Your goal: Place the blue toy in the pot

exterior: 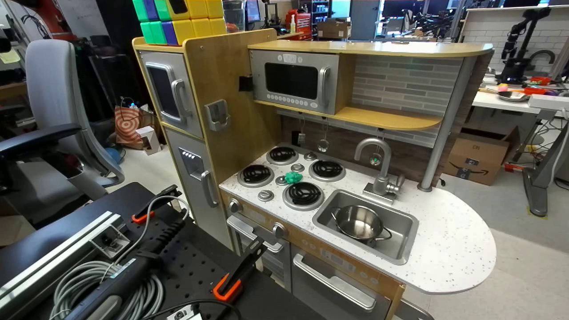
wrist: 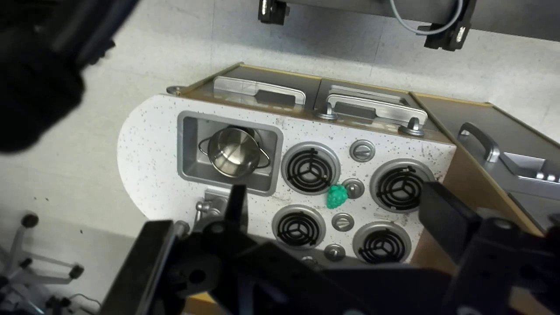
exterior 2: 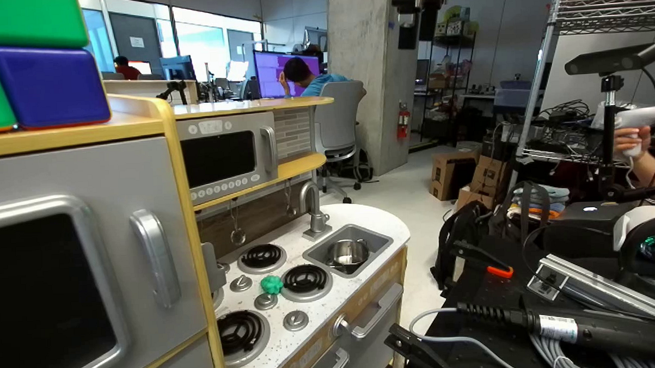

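White dotted counter, middle to lower right in an exterior view | blue-green toy, near middle, among burners and knobs | tap, sink, right of middle

Amazon smile arrow on the cardboard box, the short marking above it is mush though. Paper bag has a red bullseye print. The microwave buttons, the white label on the black tool and the sheet on that grey door are all too tiny/blurry to read lol.
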